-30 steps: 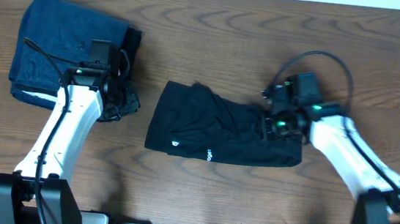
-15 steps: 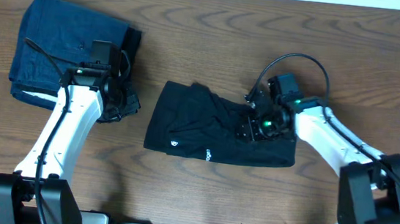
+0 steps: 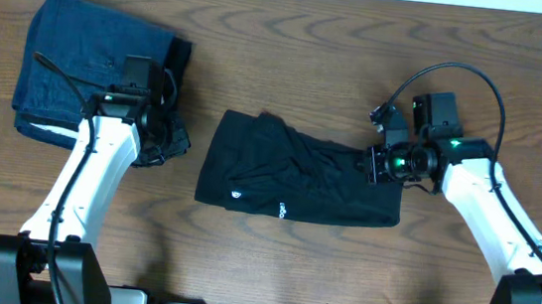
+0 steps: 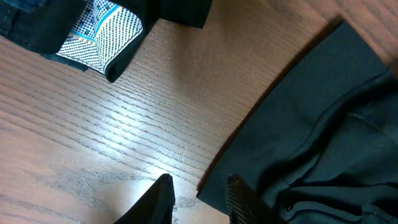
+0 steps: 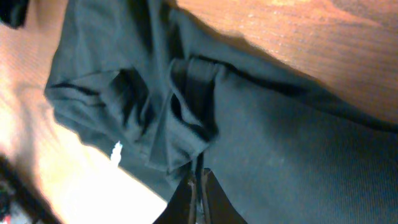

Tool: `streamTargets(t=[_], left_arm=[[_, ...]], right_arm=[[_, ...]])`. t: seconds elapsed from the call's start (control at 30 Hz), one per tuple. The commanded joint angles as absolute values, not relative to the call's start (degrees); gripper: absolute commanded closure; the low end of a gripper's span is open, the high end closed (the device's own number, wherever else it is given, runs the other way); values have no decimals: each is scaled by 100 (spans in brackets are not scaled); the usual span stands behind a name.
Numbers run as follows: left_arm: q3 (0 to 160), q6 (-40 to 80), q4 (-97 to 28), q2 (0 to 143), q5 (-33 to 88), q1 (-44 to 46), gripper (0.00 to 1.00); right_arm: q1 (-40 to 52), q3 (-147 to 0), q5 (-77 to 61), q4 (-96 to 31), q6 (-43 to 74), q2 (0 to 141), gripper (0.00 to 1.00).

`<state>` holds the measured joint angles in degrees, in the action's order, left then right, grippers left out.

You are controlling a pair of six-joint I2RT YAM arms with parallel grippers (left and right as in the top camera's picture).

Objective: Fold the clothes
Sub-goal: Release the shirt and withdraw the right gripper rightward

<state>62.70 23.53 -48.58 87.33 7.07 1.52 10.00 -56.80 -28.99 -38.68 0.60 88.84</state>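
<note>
In wrist views, right hand (image 5: 198, 190) closed above black shirt (image 5: 280, 143); left hand (image 4: 199, 185) stands parted.

Black shirt (image 3: 298, 183) lies folded mid-tabletop (image 3: 292, 34); right end effector (image 3: 374, 166) hovers above its right part; blue garment (image 3: 81, 54) far left.

Overhead straight down; wrist views close, sharing shirt (image 3: 298, 180).

open tabletop (image 3: 289, 64) beyond black shirt (image 3: 288, 179)
</note>
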Motion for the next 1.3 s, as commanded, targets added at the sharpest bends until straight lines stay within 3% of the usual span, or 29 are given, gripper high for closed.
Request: streamTargets(t=[0.0, 0.27, 0.4, 0.7, 0.77, 0.8, 0.87, 1.13, 1.27], left_arm=[[6198, 2276, -4851, 8777, 635, 137, 70], [6198, 2276, -4840, 8777, 635, 137, 70], [6198, 2276, -4838, 8777, 637, 137, 69], [6195, 2276, -4836, 8777, 635, 137, 70], [6191, 2276, -4836, 8777, 635, 137, 70], [6187, 2276, -4831, 8777, 635, 137, 70], [6158, 2276, -4783, 8777, 635, 137, 70], [6020, 2250, -4707, 8777, 633, 137, 70], [6020, 2250, -4707, 8777, 633, 137, 69]], right_arm=[[1135, -5214, -2871, -3343, 287, 9126, 97], [1422, -4434, -3603, -2008, 760, 9660, 99], [1468, -4434, -4222, -2150, 593, 9668, 99], [1470, -4318, -4180, -2318, 550, 9668, 95], [1470, -4222, -4023, -2316, 556, 9668, 91], [1470, -4178, -3863, -2318, 580, 9668, 83], [1470, -4112, -3564, -2314, 720, 9668, 81], [1308, -4615, -4877, -2779, 246, 9389, 79], [904, -5162, -4438, -3594, 244, 8986, 85]])
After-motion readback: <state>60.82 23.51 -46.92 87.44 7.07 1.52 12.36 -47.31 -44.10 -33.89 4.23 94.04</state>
